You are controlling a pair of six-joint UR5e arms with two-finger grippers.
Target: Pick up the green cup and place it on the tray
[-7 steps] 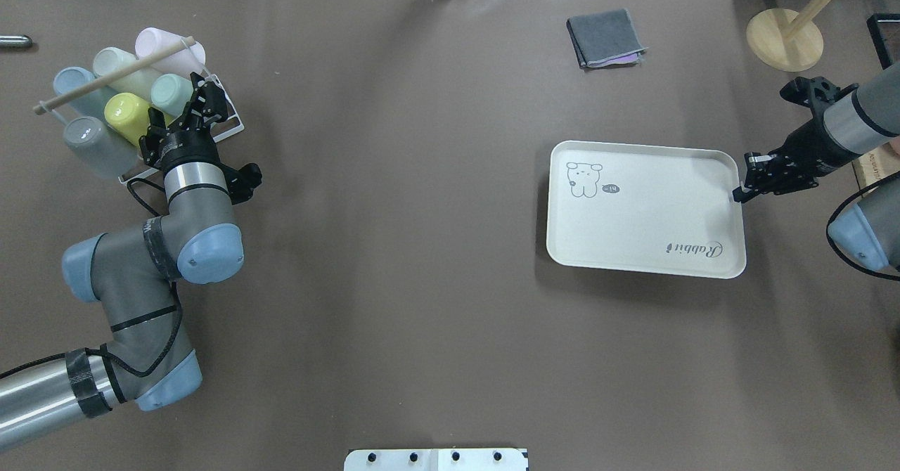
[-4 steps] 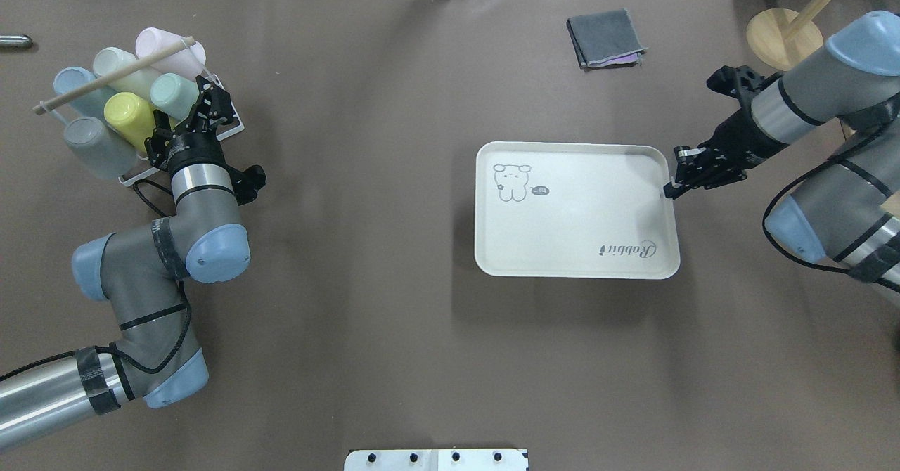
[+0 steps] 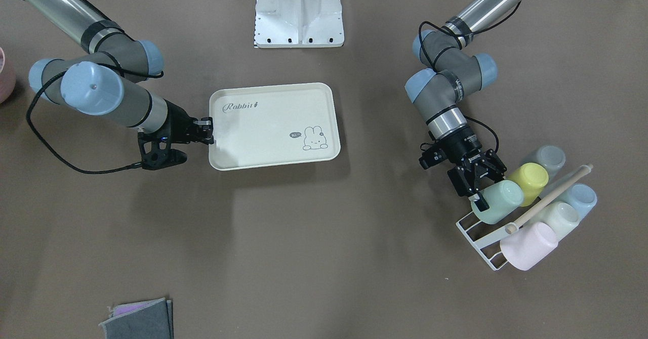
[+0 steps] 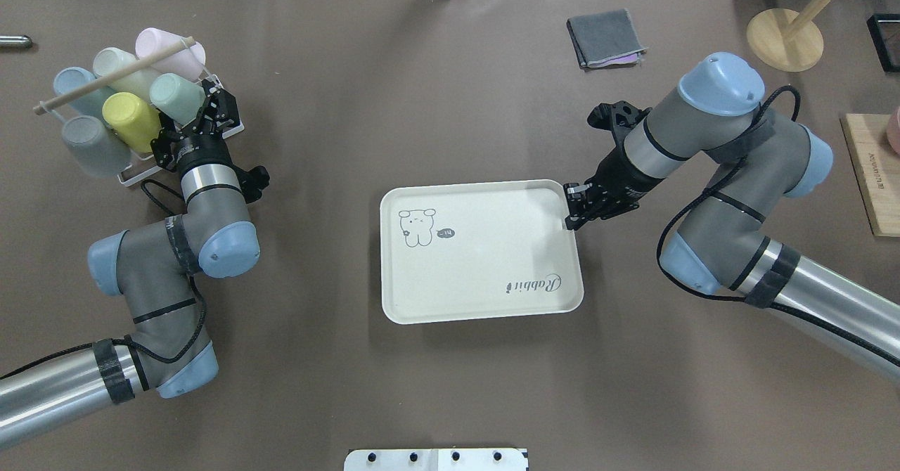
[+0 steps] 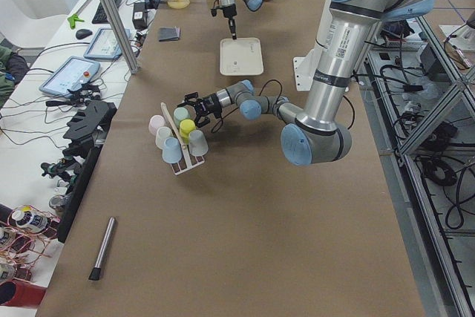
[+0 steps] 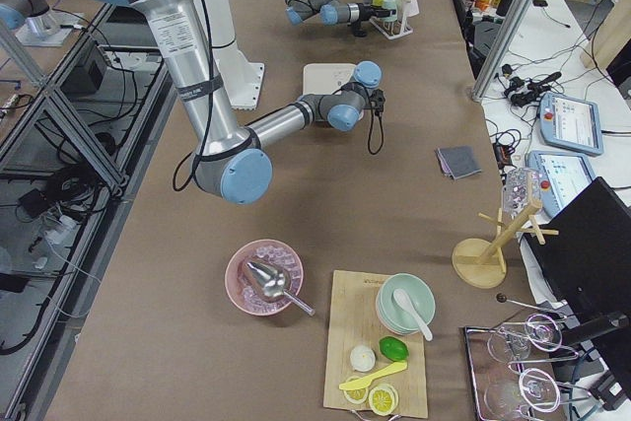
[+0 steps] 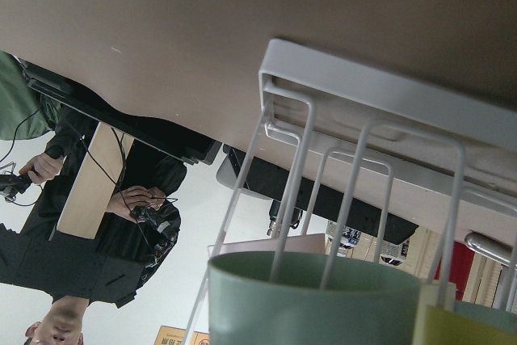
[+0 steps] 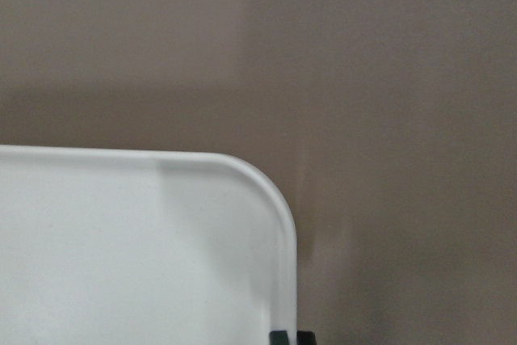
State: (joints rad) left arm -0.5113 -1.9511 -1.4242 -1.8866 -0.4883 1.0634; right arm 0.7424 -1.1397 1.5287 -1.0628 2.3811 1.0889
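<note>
Above the brown worktop (image 4: 450,386), the tray (image 4: 478,274) is pinched at its rim by the closed right tool (image 4: 569,216). Farther back, the green cup (image 4: 172,97) is seen lying in a wire rack (image 4: 228,131), flanked by the spread left tool (image 4: 205,109).

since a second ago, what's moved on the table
The right gripper, shut on the tray at its rim, has carried it from the robot's right side to mid-table. The left gripper crept closer to the green cup in the rack; it doesn't grip it yet. The other cups, rack and folded cloth stayed put.
</note>
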